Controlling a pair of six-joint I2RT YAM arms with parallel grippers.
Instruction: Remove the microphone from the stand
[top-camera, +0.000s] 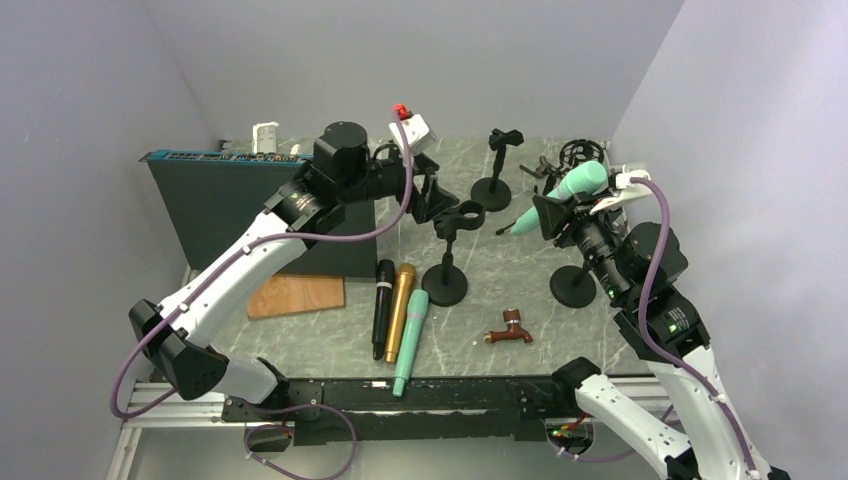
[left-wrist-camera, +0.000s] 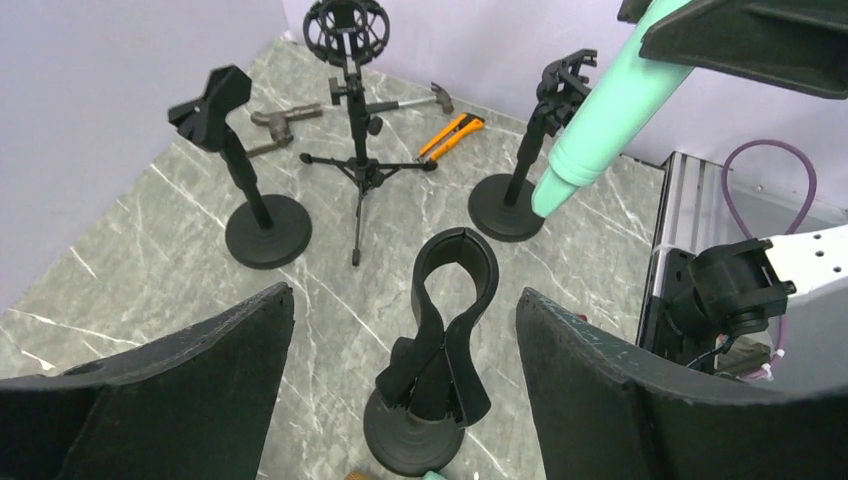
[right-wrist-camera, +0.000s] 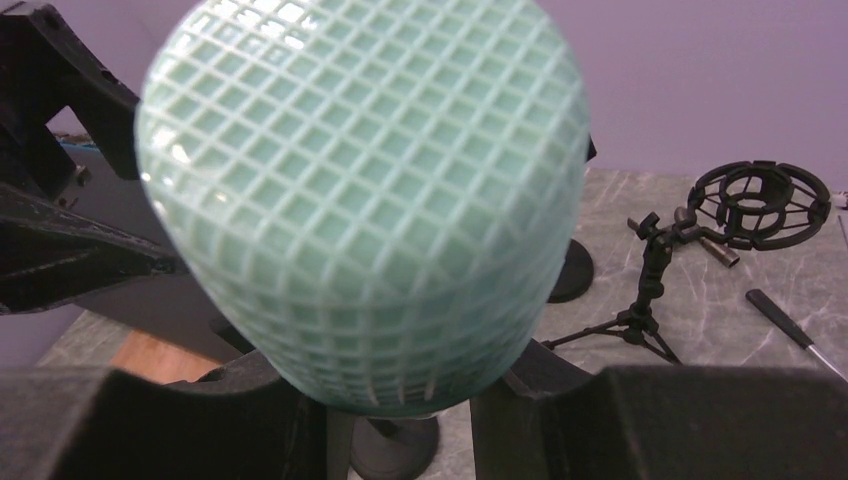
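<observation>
**Overhead and wrist views of the table (top-camera: 460, 345).** The right gripper (top-camera: 552, 215) is clenched on the mint-green microphone (top-camera: 570, 187). The microphone hangs tilted in the air over the right side of the table, with its mesh head (right-wrist-camera: 370, 200) raised toward the right edge and its tail pointing down toward the centre. The clip of the right stand (left-wrist-camera: 545, 110) stands just beside the shaft; whether the two touch cannot be told. In the overhead view this stand's round base sits near the right edge.

The left gripper (left-wrist-camera: 405, 298) is released. Its jaws are spread wide on either side of the centre stand (top-camera: 447, 270), with open room between each finger and the stand's ring clip (left-wrist-camera: 458, 265).

A far stand (top-camera: 493, 180) occupies the middle of the far edge. A tripod shock mount (left-wrist-camera: 346, 60) sits in the far right corner, with a hammer (left-wrist-camera: 425, 97) and an orange utility knife (left-wrist-camera: 450, 130) lying beside it.

A black microphone (top-camera: 383, 305), a gold microphone (top-camera: 402, 310) and a second mint microphone (top-camera: 411, 340) lie side by side toward the near edge, and the tail of the mint one reaches that edge. A brown tap (top-camera: 510, 330) lies to their right. Bare surface separates the tap from both stand bases. A wooden board (top-camera: 295, 295) and a dark box (top-camera: 230, 210) take up the left side.
</observation>
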